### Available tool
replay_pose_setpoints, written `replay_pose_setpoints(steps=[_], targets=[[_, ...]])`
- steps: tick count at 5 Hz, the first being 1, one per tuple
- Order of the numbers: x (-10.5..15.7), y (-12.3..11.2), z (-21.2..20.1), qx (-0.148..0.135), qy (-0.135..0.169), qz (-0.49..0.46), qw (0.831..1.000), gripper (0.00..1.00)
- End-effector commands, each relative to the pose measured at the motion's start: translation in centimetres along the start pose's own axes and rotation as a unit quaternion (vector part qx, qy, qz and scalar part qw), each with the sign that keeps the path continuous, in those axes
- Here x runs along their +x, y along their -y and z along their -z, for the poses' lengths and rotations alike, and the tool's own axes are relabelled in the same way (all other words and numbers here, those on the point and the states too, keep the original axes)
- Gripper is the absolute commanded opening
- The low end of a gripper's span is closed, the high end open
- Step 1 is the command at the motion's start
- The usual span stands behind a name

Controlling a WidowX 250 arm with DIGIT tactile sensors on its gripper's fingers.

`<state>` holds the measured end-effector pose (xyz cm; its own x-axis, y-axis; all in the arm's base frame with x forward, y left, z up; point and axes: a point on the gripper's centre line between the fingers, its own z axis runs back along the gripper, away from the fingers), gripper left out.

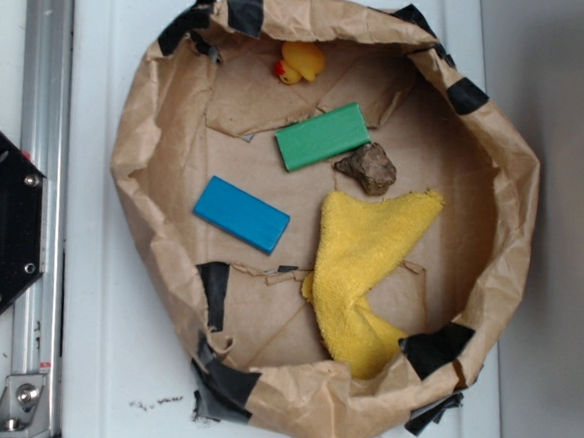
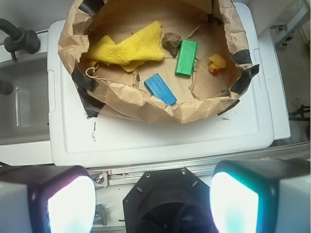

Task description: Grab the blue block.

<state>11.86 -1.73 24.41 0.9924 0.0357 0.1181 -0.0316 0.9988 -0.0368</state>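
The blue block (image 1: 241, 214) lies flat on the floor of a brown paper basin (image 1: 159, 119), toward its left side; in the wrist view the blue block (image 2: 160, 89) sits near the basin's (image 2: 146, 104) near wall. My gripper (image 2: 152, 201) hangs high above the robot base, well short of the basin. Its two fingers (image 2: 68, 204) stand wide apart with nothing between them. The exterior view does not show the gripper.
A green block (image 1: 323, 136) lies beside a brown rock (image 1: 368, 168). A crumpled yellow cloth (image 1: 366, 269) covers the basin's lower right. A yellow rubber duck (image 1: 301, 62) sits at the far rim. The black robot base (image 1: 1, 229) and a metal rail (image 1: 41, 191) stand to the left.
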Motion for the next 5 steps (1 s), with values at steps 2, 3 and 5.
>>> replay_pose_setpoints(steps=[2,3,5], targets=[[4.7,-0.7,3.3,0.009,-0.016,0.035,0.999,1.0],[8.0,-1.8,5.3,0.029,-0.019,0.039,0.999,1.0],[8.8,-4.1,13.4,0.035,0.004,0.168,0.985,1.0]])
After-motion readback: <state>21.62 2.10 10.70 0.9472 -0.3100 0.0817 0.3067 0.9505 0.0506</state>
